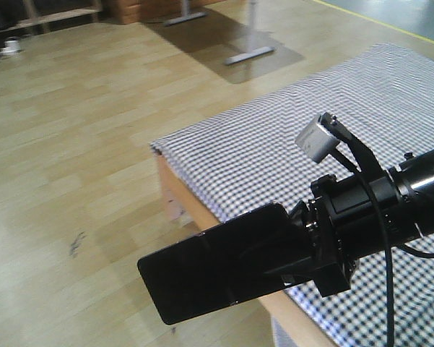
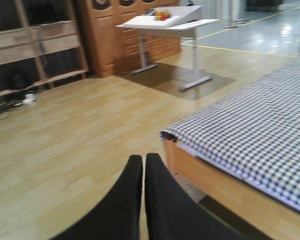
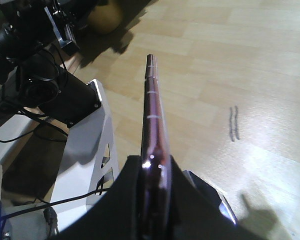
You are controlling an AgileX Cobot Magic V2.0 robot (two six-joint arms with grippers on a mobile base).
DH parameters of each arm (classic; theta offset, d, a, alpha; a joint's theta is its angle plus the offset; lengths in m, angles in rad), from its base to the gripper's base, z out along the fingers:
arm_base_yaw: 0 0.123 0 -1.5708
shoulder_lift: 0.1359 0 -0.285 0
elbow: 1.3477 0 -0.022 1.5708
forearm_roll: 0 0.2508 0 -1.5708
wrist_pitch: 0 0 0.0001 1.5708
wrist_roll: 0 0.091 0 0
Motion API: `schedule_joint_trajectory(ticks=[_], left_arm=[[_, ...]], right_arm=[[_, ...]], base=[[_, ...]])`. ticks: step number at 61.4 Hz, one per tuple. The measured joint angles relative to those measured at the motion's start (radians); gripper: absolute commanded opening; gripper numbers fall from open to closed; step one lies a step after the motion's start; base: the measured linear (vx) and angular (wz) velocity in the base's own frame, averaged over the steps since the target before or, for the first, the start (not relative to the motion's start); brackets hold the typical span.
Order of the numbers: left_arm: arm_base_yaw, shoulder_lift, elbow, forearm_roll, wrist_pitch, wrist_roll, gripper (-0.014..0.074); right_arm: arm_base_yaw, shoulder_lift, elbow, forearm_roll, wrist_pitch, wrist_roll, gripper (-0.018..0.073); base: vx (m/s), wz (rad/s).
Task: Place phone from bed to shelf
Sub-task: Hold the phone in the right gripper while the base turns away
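Observation:
The phone (image 1: 209,264), glossy black, hangs in the air over the wooden floor just past the bed's near corner. My right gripper (image 1: 292,249) is shut on one end of it. In the right wrist view the phone (image 3: 152,105) shows edge-on with a pinkish rim, clamped between the right gripper (image 3: 154,162) fingers. The bed (image 1: 310,137) in black-and-white check fills the right side. My left gripper (image 2: 143,161) is shut with nothing in it, over the floor beside the bed (image 2: 249,130) corner. Pale wooden shelf boards (image 2: 37,45) stand far off at the back left.
A white desk (image 2: 164,22) with small coloured items stands on metal legs (image 1: 249,54) beyond the bed, with an orange-brown cabinet (image 2: 117,35) behind it. Cables and a small white object (image 2: 30,96) lie by the shelf. The robot's own base (image 3: 85,140) and cables sit left of the phone in the right wrist view.

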Motion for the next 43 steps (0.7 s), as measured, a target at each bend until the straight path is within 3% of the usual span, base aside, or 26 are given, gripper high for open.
schedule_joint_trajectory(ticks=[43], left_arm=[[0.0,0.0,0.0,0.0,0.0,0.0,0.0001]], right_arm=[[0.0,0.0,0.0,0.0,0.0,0.0,-0.0001]], base=[[-0.17,0.64]])
